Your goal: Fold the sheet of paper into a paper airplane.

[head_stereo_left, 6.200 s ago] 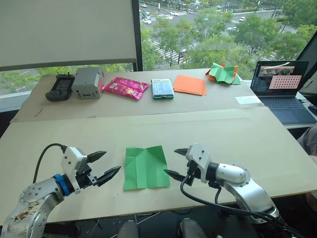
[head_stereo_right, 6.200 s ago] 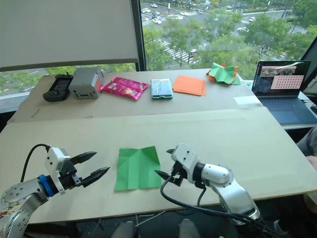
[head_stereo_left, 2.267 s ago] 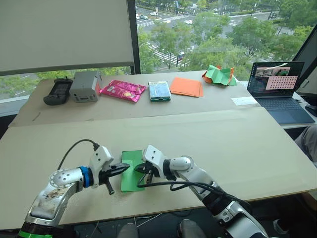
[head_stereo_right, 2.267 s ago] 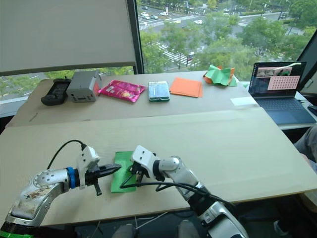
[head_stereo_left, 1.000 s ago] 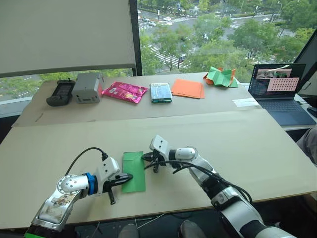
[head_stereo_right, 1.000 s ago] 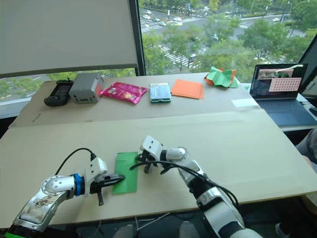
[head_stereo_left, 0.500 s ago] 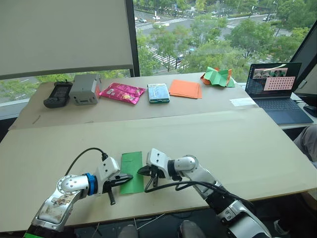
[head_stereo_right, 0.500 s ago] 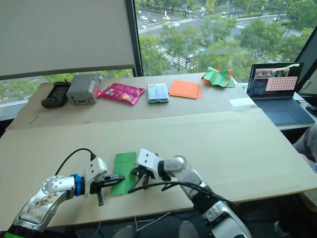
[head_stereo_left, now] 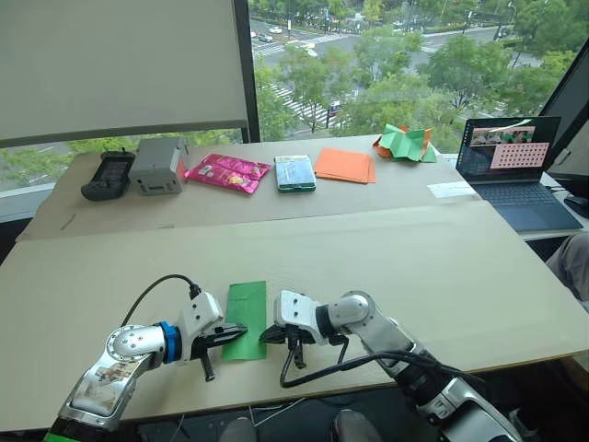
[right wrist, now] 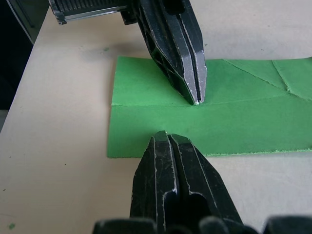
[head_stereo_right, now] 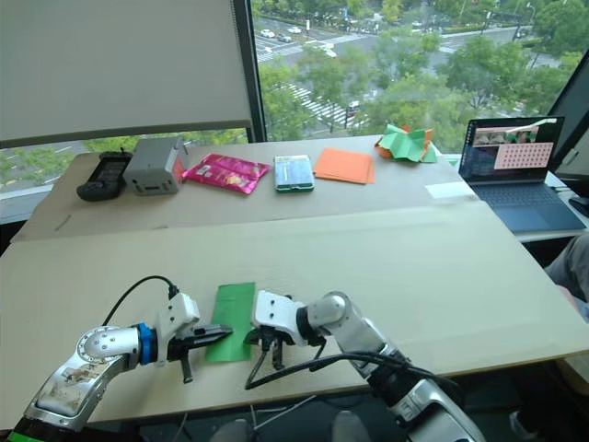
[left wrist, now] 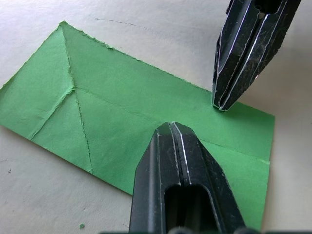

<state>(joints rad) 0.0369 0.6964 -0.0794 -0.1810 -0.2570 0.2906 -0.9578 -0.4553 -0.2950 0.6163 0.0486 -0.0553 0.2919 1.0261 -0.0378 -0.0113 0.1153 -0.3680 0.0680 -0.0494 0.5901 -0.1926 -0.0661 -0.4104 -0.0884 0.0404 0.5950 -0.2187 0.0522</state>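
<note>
In the left eye view, the sheet of paper (head_stereo_left: 246,307) lies folded into a long narrow strip near the front edge of the table (head_stereo_left: 442,267). The left gripper (head_stereo_left: 232,332) touches it about midway across its width, and the right gripper (head_stereo_left: 268,335) sits at its near right edge. The right eye view shows the same thing: both grippers meet at the near end of the strip, very close to each other. In the left wrist view, the left gripper's fingers (left wrist: 181,161) are pressed tight together with nothing between them, and their tip rests on top of the green paper. The right gripper's tip comes down on the paper's edge nearby. In the right wrist view, the right gripper's fingers (right wrist: 175,161) are also squeezed together and empty, right at the paper's long edge. I think the paper could slide or spin, because only two small tips hold it down. The two grippers could also bump, since they are so close. A hard push might tear the thin paper or make a crooked fold.
</note>
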